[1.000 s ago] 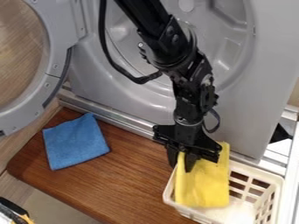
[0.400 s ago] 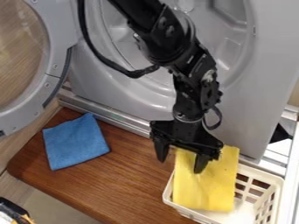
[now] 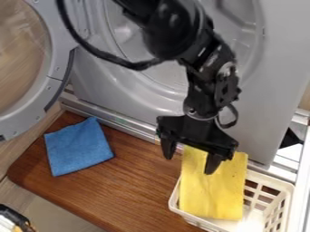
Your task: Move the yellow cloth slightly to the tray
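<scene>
Yellow cloth (image 3: 212, 195) lies mostly over the white tray (image 3: 174, 200), its upper end reaching past the back rim, so the move looks essentially done. The end effector (image 3: 190, 157) is released, fingers spread; backing clear seems all that's left. It hides part of the cloth's upper end; the tray's near side is cut off, and how deep the cloth sits is unclear.
</scene>
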Robot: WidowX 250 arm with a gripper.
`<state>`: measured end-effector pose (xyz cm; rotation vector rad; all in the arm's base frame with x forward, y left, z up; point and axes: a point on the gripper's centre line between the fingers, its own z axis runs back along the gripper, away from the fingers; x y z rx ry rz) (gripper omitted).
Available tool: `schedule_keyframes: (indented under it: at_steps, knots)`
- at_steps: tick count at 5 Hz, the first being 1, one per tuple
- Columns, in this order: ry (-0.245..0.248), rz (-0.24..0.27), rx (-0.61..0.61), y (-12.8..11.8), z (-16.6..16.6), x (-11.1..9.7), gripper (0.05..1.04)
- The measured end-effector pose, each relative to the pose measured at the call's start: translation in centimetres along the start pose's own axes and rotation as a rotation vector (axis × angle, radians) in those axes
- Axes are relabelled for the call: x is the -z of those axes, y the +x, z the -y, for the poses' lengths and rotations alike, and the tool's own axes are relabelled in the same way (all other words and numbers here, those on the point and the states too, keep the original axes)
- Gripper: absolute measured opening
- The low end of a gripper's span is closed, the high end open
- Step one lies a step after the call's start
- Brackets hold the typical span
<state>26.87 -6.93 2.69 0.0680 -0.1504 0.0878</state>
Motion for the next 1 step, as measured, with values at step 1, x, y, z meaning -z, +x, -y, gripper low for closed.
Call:
schedule_keyframes:
  at_steps: [1]
  knots:
    - [0.006,0.017,0.03,-0.18,0.27,-1.68,1.0]
